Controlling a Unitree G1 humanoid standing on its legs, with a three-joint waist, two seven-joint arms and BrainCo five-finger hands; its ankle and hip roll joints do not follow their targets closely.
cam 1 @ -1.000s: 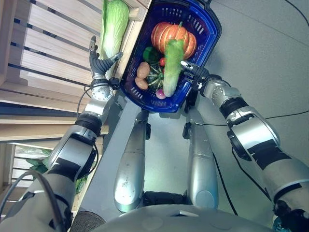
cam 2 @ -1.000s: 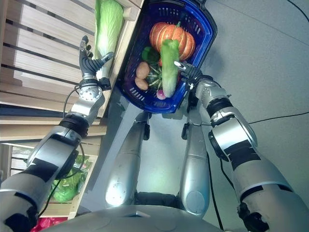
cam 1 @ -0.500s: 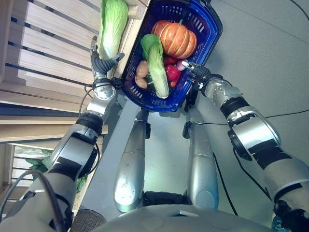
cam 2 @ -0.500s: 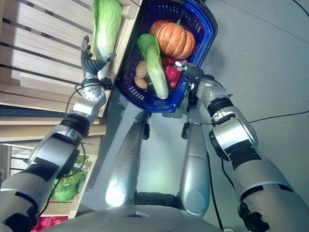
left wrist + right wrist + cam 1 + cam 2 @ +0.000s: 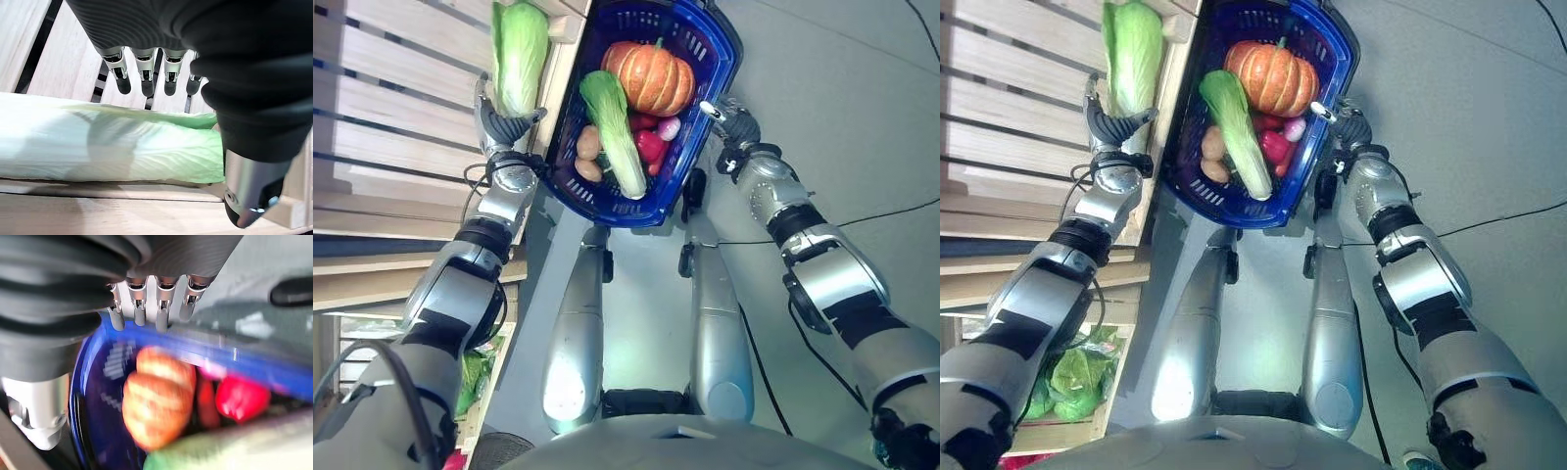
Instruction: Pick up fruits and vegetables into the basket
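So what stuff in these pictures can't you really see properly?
- The brown potatoes: partly under the long green cabbage in the blue plastic basket.
- Right hand: its fingers are too small to read in the eye views.
- The orange pumpkin: blurred in the right wrist view.
- The pale green cabbage near the left hand: cut off by the left wrist view's edge.

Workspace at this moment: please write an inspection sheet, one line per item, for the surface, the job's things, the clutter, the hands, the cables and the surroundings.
Surface: wooden slatted shelf, grey floor.
Job's things: blue basket holds a pumpkin, a long cabbage, potatoes and red vegetables; another cabbage lies on the shelf.
Clutter: green leaves in a lower crate.
Hands: left hand open at the shelf cabbage; right hand open beside the basket rim.
Cables: black cables on the floor and along the arms.
Surroundings: wooden crates on the left; a person's shoe at the lower right.
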